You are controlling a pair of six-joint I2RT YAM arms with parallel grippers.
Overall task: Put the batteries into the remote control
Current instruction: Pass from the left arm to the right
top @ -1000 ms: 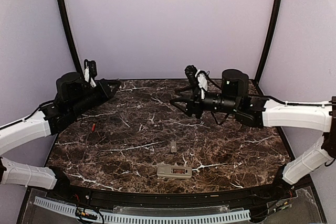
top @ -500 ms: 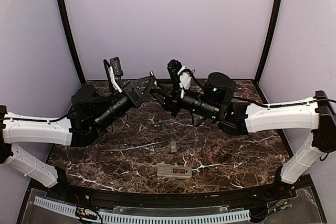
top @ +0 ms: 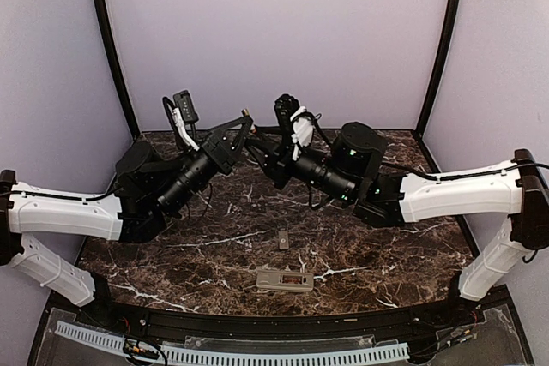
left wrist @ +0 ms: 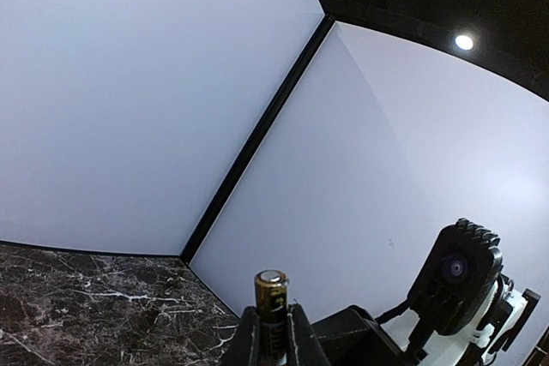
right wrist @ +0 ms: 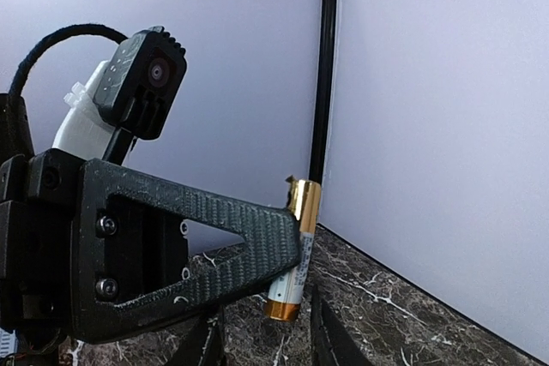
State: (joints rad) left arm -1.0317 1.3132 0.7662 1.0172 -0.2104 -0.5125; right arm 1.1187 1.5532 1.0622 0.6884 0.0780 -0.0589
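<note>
Battery, gripped by left claw, raised clear above table.

1. The left arm and right arm wear white shells over black joints.
2. Their forearms are black ribbed cylinders, with black cables looping along them.
3. The left hand has black, grainy, triangular fingers fixed with two screws.
4. A black camera rides on a white bracket.
</note>
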